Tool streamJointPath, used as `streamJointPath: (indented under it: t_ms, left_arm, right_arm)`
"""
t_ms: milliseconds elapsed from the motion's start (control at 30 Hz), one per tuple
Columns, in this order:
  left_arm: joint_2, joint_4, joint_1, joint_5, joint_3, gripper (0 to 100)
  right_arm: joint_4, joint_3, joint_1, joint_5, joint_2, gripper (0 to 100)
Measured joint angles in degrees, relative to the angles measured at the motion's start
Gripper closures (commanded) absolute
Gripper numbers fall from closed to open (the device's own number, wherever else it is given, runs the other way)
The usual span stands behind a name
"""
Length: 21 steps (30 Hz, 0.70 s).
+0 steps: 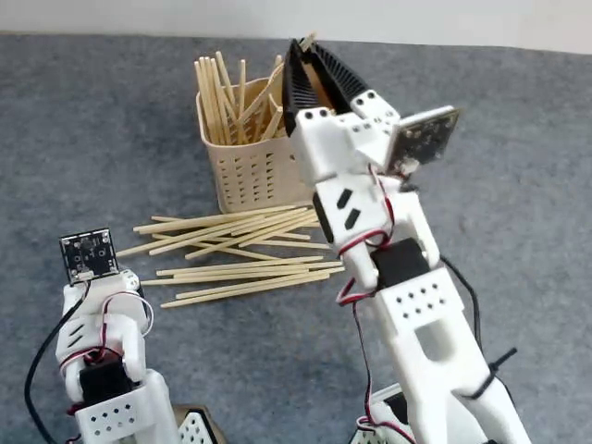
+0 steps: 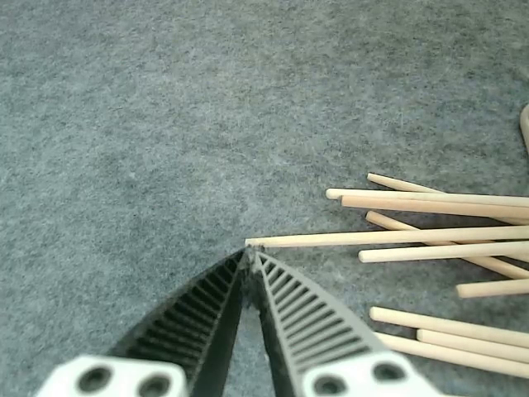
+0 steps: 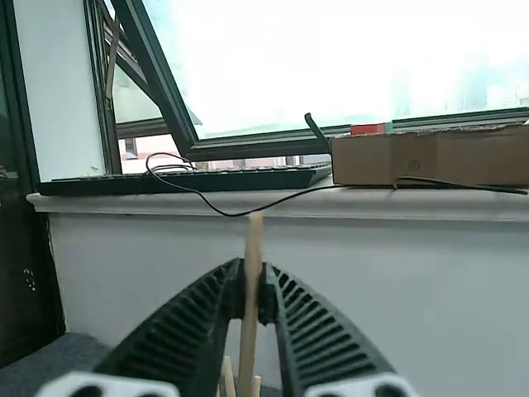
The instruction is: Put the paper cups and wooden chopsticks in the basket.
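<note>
The right pincer (image 1: 303,48) is clenched on a single chopstick (image 3: 254,240), which stands upright between its jaws and pokes out past the tips. Directly beneath this pincer sits the basket (image 1: 248,176), already bristling with standing chopsticks (image 1: 222,97) that lean at several angles.

The step in hand looks like dropping this stick in. To do it well, the arm should keep the stick close to vertical and bring its lower end inside the basket's rim, into a gap among the leaning sticks. Only then should it release. Letting go too high risks the stick glancing off the others and tipping back out.

Behind the right pincer, towards the arm's base, the loose chopsticks (image 1: 242,250) lie in a rough fan on the grey desk (image 1: 518,185).

The left pincer (image 2: 250,258) is closed on nothing and hangs low over the desk. The end of one loose stick lies just beside its tips, and the rest spread out to one side.
</note>
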Motion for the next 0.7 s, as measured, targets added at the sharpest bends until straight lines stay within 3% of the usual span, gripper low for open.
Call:
streamJointPath:
  t_ms: [100, 367, 700]
  left_arm:
    - [0.0, 0.0, 0.0, 0.0, 0.0, 99]
    - [0.0, 0.0, 0.0, 0.0, 0.0, 99]
    - [0.0, 0.0, 0.0, 0.0, 0.0, 99]
  right_arm:
    - [-0.1, 0.0, -0.2, 0.0, 0.3, 81.3]
    - [4.8, 0.0, -4.7, 0.2, -0.2, 81.1]
    - [16.6, 4.0, -12.9, 0.4, -11.9, 81.1]
